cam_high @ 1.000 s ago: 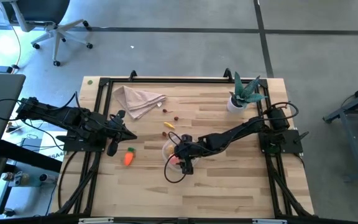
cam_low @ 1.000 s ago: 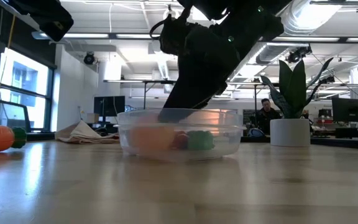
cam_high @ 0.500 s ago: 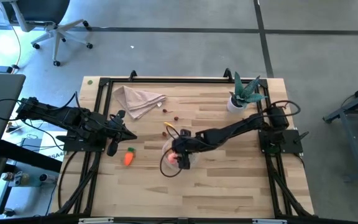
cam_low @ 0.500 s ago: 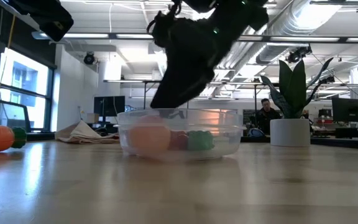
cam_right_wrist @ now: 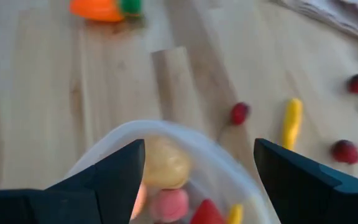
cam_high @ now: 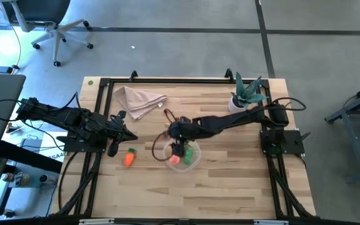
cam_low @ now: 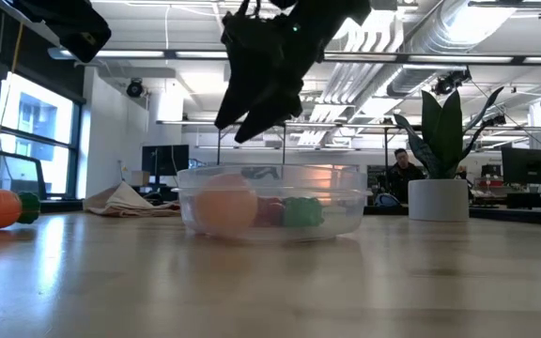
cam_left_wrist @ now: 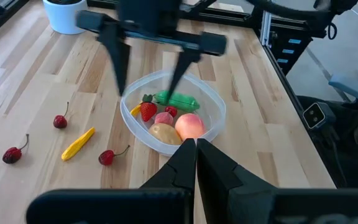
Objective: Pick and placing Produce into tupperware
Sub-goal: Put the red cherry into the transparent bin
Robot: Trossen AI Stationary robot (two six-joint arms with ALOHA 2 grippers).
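Observation:
The clear round tupperware (cam_high: 192,161) (cam_left_wrist: 217,107) (cam_low: 346,205) rests on the table's middle. It holds produce: a green pepper (cam_left_wrist: 176,99), a red strawberry (cam_left_wrist: 148,111), a tan potato (cam_left_wrist: 163,132) and a peach-coloured fruit (cam_left_wrist: 190,124). My right gripper (cam_high: 177,142) (cam_left_wrist: 149,68) (cam_low: 235,130) hangs open above the container's far-left rim, touching nothing. An orange carrot (cam_high: 129,159) (cam_right_wrist: 104,7) lies on the wood to the left. Cherries (cam_left_wrist: 59,121) and a yellow piece (cam_left_wrist: 78,143) lie loose beyond the container. My left gripper (cam_high: 113,149) (cam_left_wrist: 196,155) waits shut at the table's left.
A beige napkin (cam_high: 139,100) lies at the far left and a potted green plant (cam_high: 242,95) stands at the far right. A black frame (cam_high: 167,80) borders the table. Bare wood lies toward the near edge. A person (cam_low: 402,171) sits in the room behind.
My right gripper has risen out of the tupperware and drawn toward the far edge, staying open. The produce inside has stayed where it lay.

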